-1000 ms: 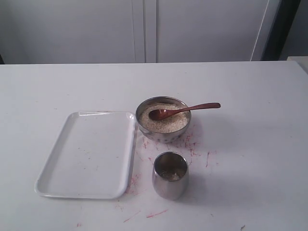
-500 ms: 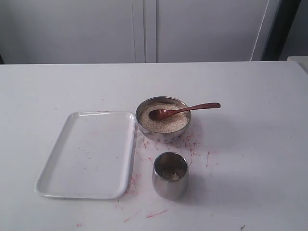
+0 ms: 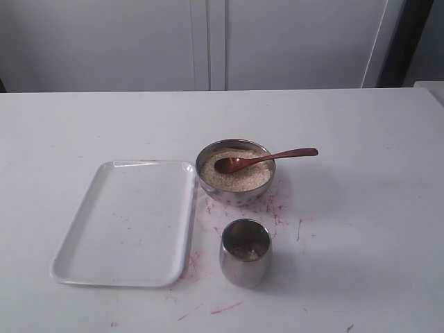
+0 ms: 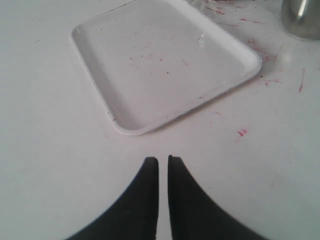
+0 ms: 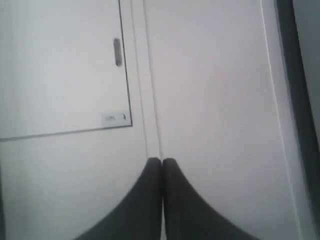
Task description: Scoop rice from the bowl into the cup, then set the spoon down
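The steel bowl (image 3: pixel 236 191) stands mid-table, filled with pale rice (image 3: pixel 236 177). Across it lies the dark wooden spoon (image 3: pixel 263 159), scoop on the rice and handle sticking out over the right rim. The steel cup (image 3: pixel 245 253) stands just in front of the bowl, with a little rice at its bottom; its base also shows in the left wrist view (image 4: pixel 302 17). Neither arm appears in the exterior view. My left gripper (image 4: pixel 163 160) hangs above bare table short of the tray, jaws nearly together and empty. My right gripper (image 5: pixel 161 161) is shut, empty, facing the cabinet doors.
A white rectangular tray (image 3: pixel 128 220) lies left of the bowl and cup, also seen in the left wrist view (image 4: pixel 160 65). Red streaks (image 3: pixel 277 208) mark the white table round the bowl and cup. White cabinet doors (image 3: pixel 208 41) stand behind the table.
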Robot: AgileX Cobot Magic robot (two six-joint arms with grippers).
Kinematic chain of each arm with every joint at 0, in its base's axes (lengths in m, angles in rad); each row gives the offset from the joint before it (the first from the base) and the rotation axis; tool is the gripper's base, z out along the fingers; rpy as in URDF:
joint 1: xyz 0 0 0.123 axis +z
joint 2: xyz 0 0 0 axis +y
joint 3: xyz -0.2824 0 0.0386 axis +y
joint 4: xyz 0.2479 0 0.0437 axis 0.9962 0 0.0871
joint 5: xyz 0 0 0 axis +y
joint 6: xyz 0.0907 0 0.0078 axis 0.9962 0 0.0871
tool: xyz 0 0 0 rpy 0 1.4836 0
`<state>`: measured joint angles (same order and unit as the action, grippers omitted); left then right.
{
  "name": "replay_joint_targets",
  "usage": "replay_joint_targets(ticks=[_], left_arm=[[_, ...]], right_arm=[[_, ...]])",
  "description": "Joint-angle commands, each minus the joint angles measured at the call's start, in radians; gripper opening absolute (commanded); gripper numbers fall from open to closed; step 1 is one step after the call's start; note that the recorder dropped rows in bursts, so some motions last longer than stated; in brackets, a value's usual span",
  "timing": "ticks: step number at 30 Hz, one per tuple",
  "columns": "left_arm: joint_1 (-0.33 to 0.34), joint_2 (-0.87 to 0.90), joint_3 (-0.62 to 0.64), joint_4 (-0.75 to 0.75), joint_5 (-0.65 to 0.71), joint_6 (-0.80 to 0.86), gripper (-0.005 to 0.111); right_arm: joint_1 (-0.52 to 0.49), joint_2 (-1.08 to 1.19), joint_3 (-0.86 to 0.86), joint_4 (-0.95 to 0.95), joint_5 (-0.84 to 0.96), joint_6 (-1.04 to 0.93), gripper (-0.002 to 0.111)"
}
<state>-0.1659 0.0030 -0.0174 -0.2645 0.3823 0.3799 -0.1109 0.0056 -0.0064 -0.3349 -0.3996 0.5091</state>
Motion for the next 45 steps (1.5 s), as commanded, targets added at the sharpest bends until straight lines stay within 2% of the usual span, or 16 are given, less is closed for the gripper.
replay_joint_targets(ticks=[1, 6, 14, 20, 24, 28, 30, 33, 35, 36, 38, 40, 42, 45], left_arm=[[-0.007, -0.003, 0.005, -0.013, 0.001, -0.006, 0.014], [-0.007, -0.003, 0.005, -0.013, 0.001, -0.006, 0.014], [-0.007, -0.003, 0.005, -0.013, 0.001, -0.006, 0.014], [-0.007, -0.003, 0.005, -0.013, 0.001, -0.006, 0.014], [-0.007, -0.003, 0.005, -0.013, 0.001, -0.006, 0.014], [-0.007, -0.003, 0.005, -0.013, 0.001, -0.006, 0.014], [-0.007, -0.003, 0.005, -0.013, 0.001, -0.006, 0.014], [-0.007, -0.003, 0.005, -0.013, 0.001, -0.006, 0.014], [-0.007, -0.003, 0.005, -0.013, 0.001, -0.006, 0.014], [-0.007, -0.003, 0.005, -0.013, 0.001, -0.006, 0.014], [-0.007, -0.003, 0.005, -0.013, 0.001, -0.006, 0.014], [-0.007, -0.003, 0.005, -0.013, 0.001, -0.006, 0.014], [-0.007, -0.003, 0.005, -0.013, 0.001, -0.006, 0.014], [-0.007, -0.003, 0.005, -0.013, 0.001, -0.006, 0.014]], right_arm=[[-0.008, -0.006, 0.006, 0.006, -0.186, 0.236, 0.000], [-0.008, -0.006, 0.006, 0.038, -0.345, 0.418, 0.000], [-0.008, -0.006, 0.006, 0.110, -0.470, 0.540, 0.000], [0.000, -0.006, 0.006, 0.170, -0.579, 0.786, 0.000], [0.002, -0.006, 0.006, 0.174, -0.676, 0.771, 0.000], [0.002, -0.006, -0.053, 0.174, -0.680, 0.771, 0.000], [0.002, -0.006, -0.109, 0.167, -0.629, 0.769, 0.000], [0.002, -0.006, -0.246, 0.115, -0.452, 0.723, 0.000], [0.002, -0.006, -0.341, 0.058, -0.297, 0.682, 0.000], [0.002, -0.006, -0.445, -0.025, -0.119, 0.670, 0.000], [0.002, -0.006, -0.549, -0.131, 0.005, 0.670, 0.000], [0.002, 0.001, -0.637, -0.231, 0.061, 0.670, 0.000], [0.003, 0.081, -0.802, -0.331, 0.132, 0.686, 0.000], [0.024, 0.167, -0.944, -0.343, 0.213, 0.701, 0.000]])
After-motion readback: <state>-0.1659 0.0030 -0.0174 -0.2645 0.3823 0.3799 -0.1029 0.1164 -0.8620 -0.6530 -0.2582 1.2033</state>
